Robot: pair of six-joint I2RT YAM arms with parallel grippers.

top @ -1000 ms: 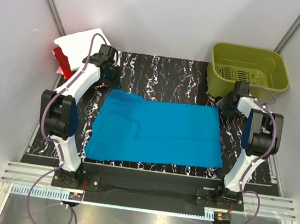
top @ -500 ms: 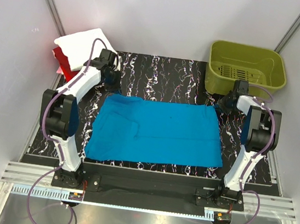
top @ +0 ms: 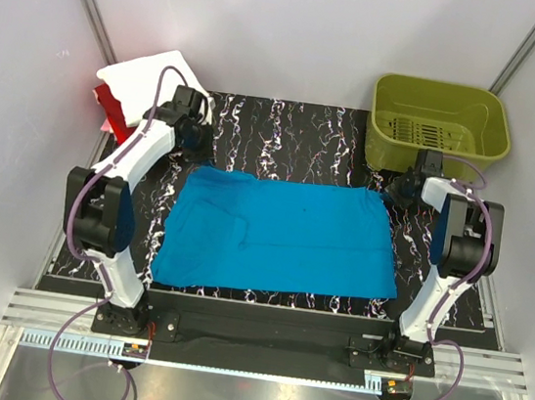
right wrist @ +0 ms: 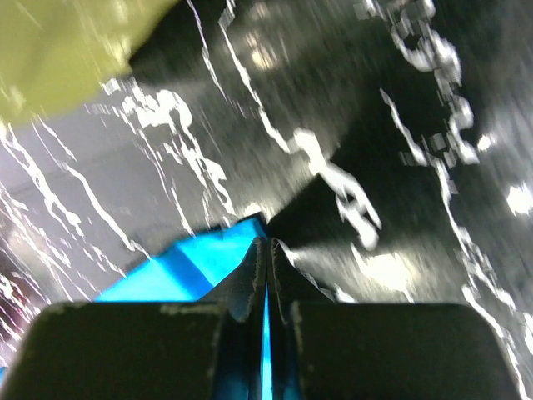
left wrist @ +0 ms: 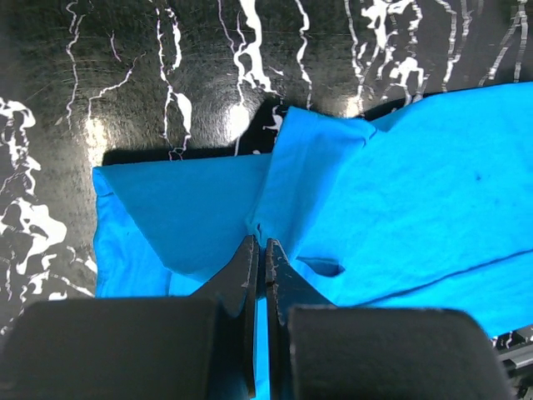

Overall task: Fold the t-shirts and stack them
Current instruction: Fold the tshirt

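Okay, turquoise shirt (top: 282, 237) lies spread flat mid-way on the surface (top: 296, 130). Its 6 o'clock hem is near the front edge, with a bare marbled strip open at 12 o'clock. Left end effector (left wrist: 260, 243) is clamped on the shirt's 10 o'clock corner, cloth bunched there. Right end effector (right wrist: 266, 246) is pinched on the 2 o'clock corner; that view is blurred. White shirt (top: 151, 76) sits folded over red shirt (top: 109, 112) at 10 o'clock, off the surface edge. Olive basket (top: 501, 132) at 1 o'clock, slotted floor showing.
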